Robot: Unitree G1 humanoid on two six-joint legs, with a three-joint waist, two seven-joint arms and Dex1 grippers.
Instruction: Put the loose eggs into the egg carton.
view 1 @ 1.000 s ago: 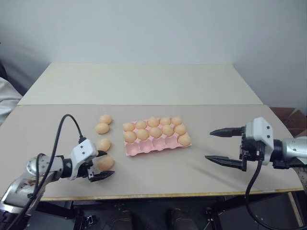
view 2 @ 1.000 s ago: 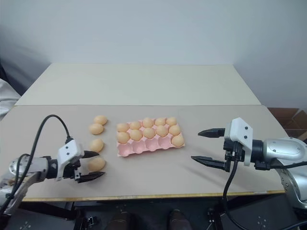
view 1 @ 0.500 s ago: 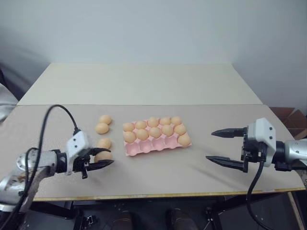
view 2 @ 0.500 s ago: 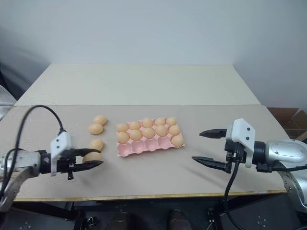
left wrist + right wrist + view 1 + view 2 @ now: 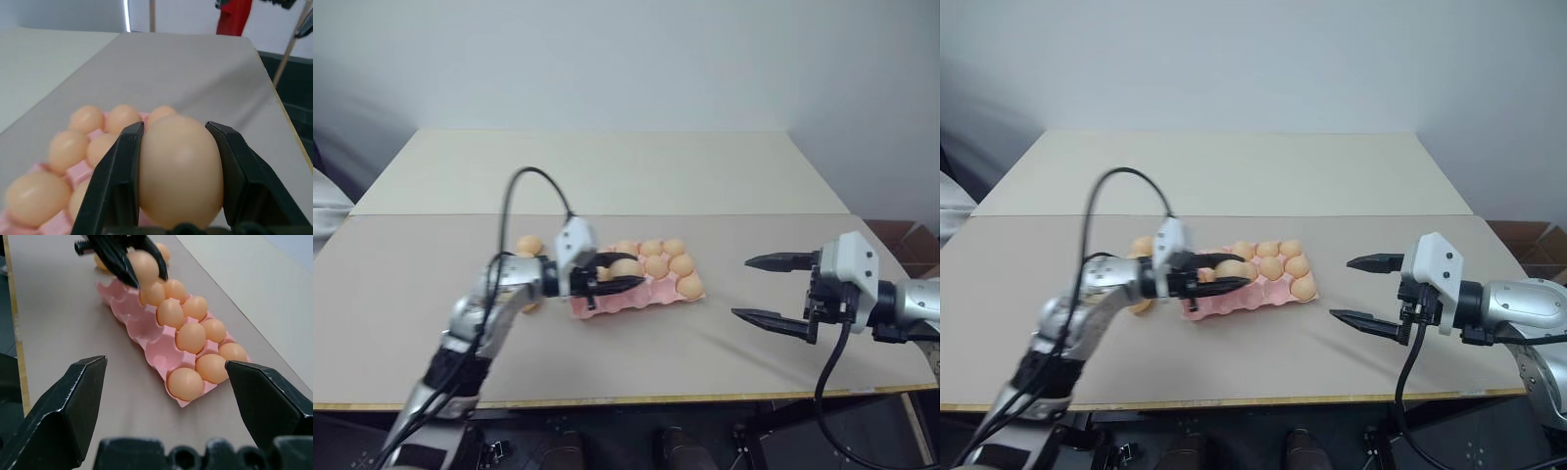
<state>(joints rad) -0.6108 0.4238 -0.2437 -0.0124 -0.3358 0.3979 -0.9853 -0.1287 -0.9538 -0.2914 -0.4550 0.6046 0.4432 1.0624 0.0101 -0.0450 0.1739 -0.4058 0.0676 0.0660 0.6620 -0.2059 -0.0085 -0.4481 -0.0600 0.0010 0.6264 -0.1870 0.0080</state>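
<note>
One egg [image 5: 180, 171] sits clamped between the two fingers of our left claw [image 5: 617, 275], which is closed on it and hangs over the near left part of the egg carton [image 5: 146, 330] on the table [image 5: 724, 352]. What matters for the coming move is that the free cups lie in the near row, directly under and a little in front of the held egg, while the two farther rows look already full and one egg [image 5: 689, 285] fills the right end of the near row. The carton's long side runs left to right before us, so we judge that the left claw must only sink, not travel far. Our right claw [image 5: 777, 291] stands wide open with nothing in it, well apart to the right of the carton. Other loose eggs [image 5: 530, 245] lie just to the left of the carton, partly hidden by the left arm.
</note>
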